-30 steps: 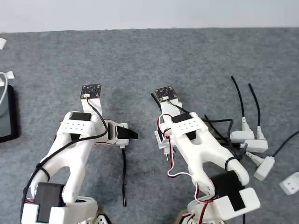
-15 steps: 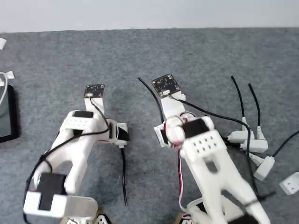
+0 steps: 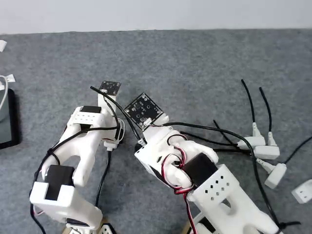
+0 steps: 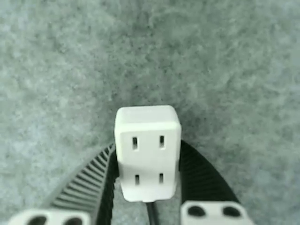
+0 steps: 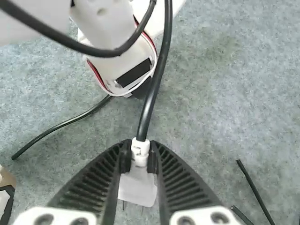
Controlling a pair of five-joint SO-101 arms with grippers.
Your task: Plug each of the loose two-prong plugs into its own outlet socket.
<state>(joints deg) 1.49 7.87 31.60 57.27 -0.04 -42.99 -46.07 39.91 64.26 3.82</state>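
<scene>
Left gripper [image 4: 147, 149] is clamping the outlet socket [image 4: 147, 126], grey mat [image 4: 220, 56] beyond it. Right gripper [image 5: 138, 147] is pinching a two-prong plug [image 5: 137, 187], its cord [image 5: 154, 84] running ahead past the left arm [image 5: 117, 61]. Already plugged-in plugs [image 3: 261, 148] are lying well off to its right. Over the last second the right arm [image 3: 195, 165] has been swinging toward the left one.

No legible text, labels, numbers or signs anywhere.

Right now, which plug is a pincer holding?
The plug squeezed in the right pincer, its black cord sticking out. The other plugs are already in sockets on the table, with nothing holding them.
</scene>
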